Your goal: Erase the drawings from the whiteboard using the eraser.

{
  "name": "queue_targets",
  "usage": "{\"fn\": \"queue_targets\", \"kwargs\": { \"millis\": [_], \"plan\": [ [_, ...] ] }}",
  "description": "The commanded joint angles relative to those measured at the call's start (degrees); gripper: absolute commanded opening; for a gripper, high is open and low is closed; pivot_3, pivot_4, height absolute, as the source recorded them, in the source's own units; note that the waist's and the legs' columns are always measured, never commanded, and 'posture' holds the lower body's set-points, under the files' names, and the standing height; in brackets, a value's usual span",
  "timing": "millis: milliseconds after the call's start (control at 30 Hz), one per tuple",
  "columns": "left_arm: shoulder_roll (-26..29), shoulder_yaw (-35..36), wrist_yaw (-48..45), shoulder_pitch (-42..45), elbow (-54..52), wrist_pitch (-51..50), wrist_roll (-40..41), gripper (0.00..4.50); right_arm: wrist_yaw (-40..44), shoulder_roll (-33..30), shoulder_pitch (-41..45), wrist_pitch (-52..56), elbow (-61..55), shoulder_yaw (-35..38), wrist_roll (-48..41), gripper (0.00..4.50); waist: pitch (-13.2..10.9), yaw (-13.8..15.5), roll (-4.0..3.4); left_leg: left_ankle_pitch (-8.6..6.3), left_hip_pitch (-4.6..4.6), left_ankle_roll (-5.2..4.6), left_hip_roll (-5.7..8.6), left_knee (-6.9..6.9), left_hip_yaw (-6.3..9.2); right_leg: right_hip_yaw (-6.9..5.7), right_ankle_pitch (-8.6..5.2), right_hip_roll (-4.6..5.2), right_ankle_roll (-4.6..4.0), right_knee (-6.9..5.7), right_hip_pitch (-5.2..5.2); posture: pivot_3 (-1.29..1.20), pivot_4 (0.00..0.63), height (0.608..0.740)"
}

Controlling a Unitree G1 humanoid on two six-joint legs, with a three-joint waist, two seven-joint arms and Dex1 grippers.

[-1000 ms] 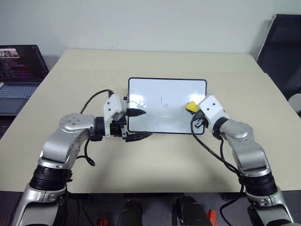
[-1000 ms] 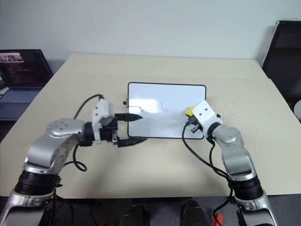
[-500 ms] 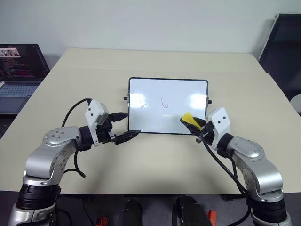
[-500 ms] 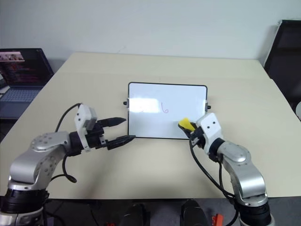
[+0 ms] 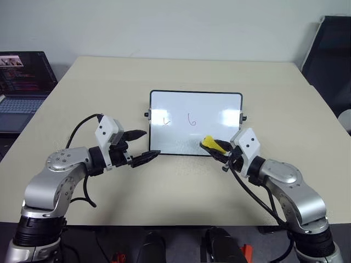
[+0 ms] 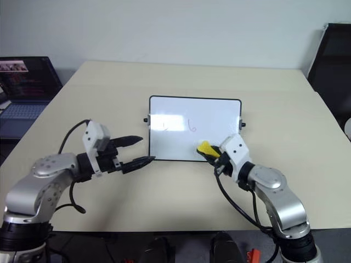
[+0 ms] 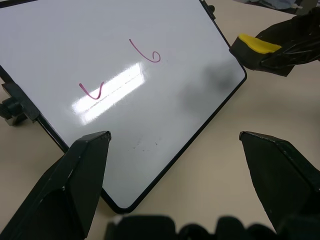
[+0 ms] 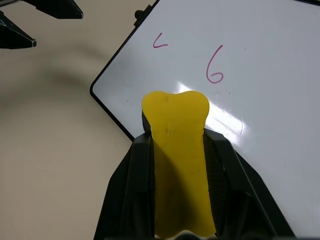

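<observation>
A laptop (image 5: 22, 87) sits off the table's (image 5: 181, 186) left edge. The left tool (image 5: 143, 147) hovers over the table with its 2 fingers spread wide and nothing between them, just off the near left corner of the whiteboard (image 5: 196, 123). The whiteboard lies at the table's middle, bearing 2 drawings (image 5: 179, 120): a small tick and a 6. The right tool (image 5: 218, 150) is clamped on the yellow eraser (image 5: 208, 144), at the whiteboard's near edge, right of its middle.

A beige table (image 5: 181, 186) bears the whiteboard (image 5: 195, 139) alone.
</observation>
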State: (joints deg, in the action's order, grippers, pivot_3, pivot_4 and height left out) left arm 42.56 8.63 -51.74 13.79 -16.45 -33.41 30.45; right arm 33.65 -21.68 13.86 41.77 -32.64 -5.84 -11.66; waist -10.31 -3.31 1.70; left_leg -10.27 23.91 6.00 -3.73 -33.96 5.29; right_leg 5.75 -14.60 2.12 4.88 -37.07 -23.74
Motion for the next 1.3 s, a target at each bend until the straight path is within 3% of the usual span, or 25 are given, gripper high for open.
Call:
{"fn": "queue_targets", "kwargs": {
  "millis": [33, 200, 367, 533, 733, 900, 1133, 1300],
  "plan": [
    [0.9, 1.9, 0.4, 0.3, -2.9, 0.0, 1.2, 4.50, 0.3, -0.7, 2.2, -2.0, -0.5, -0.3, -1.0, 0.99, 0.0, 0.0, 0.00, 0.00, -0.01, 0.00, 0.00, 0.00, 0.00, 0.00, 0.00, 0.00, 0.00, -0.01, 0.00, 0.00, 0.150, 0.740],
    [1.0, 1.8, 0.7, 0.1, -3.2, -0.2, 1.0, 4.50, 1.4, -4.3, 5.7, -4.9, 2.2, -4.7, 2.6, 0.99, 0.0, 0.0, 0.00, 0.00, 0.00, 0.00, 0.00, 0.00, -0.01, 0.01, 0.00, 0.00, 0.00, 0.01, 0.00, 0.00, 0.150, 0.740],
    [1.8, 0.1, -0.1, 0.7, -2.2, 0.2, -0.3, 4.50, 1.0, -5.2, 15.6, -14.3, 14.6, -12.8, 11.9, 0.99, 0.0, -0.3, 0.00, 0.00, -0.04, 0.00, 0.00, -0.01, -0.02, 0.01, 0.01, 0.00, 0.00, -0.03, -0.01, 0.00, 0.150, 0.740],
    [2.6, -1.3, -1.8, 1.0, -1.9, 0.0, -0.4, 4.50, -1.5, -1.2, 26.8, -19.9, 27.7, -17.3, 19.2, 0.99, 0.0, -0.3, 0.00, 0.00, 0.00, 0.00, 0.00, 0.00, -0.02, 0.01, 0.03, 0.00, 0.02, 0.00, -0.02, 0.00, 0.150, 0.740],
    [3.3, -2.6, -3.2, 2.1, -2.1, -0.2, -0.3, 4.50, -5.6, 3.6, 34.0, -22.7, 39.0, -17.7, 24.2, 0.99, 0.0, -0.2, -0.02, 0.00, 0.03, 0.00, 0.00, 0.08, 0.03, -0.05, 0.21, -0.02, 0.23, -0.02, -0.03, 0.00, 0.150, 0.740],
    [3.1, -3.2, -3.0, 2.7, -2.5, -0.7, 0.0, 4.50, -3.2, 2.6, 34.2, -20.3, 41.9, -18.4, 26.5, 0.99, 0.0, 0.1, -0.02, 0.00, 0.05, 0.00, 0.00, 0.07, 0.05, -0.05, 0.21, -0.02, 0.23, -0.02, -0.03, 0.00, 0.150, 0.740],
    [3.5, -3.2, -4.6, 4.1, -1.4, -0.1, 0.4, 4.50, 6.2, -0.8, 29.9, -15.0, 35.8, -19.2, 25.6, 0.99, 0.0, 0.0, -0.02, 0.00, -0.03, 0.00, 0.00, 0.01, 0.10, -0.09, 0.12, -0.02, 0.25, -0.06, 0.08, 0.00, 0.150, 0.740],
    [3.5, -3.2, -5.6, 5.2, 0.9, 1.2, -0.6, 4.50, -0.7, 1.6, 32.5, -16.7, 38.5, -15.4, 27.6, 0.99, 0.0, -0.1, -0.02, 0.05, -0.14, -0.04, 0.00, -0.06, 0.12, -0.08, 0.12, -0.05, 0.04, -0.13, 0.14, 0.00, 0.150, 0.740]
  ]
}}
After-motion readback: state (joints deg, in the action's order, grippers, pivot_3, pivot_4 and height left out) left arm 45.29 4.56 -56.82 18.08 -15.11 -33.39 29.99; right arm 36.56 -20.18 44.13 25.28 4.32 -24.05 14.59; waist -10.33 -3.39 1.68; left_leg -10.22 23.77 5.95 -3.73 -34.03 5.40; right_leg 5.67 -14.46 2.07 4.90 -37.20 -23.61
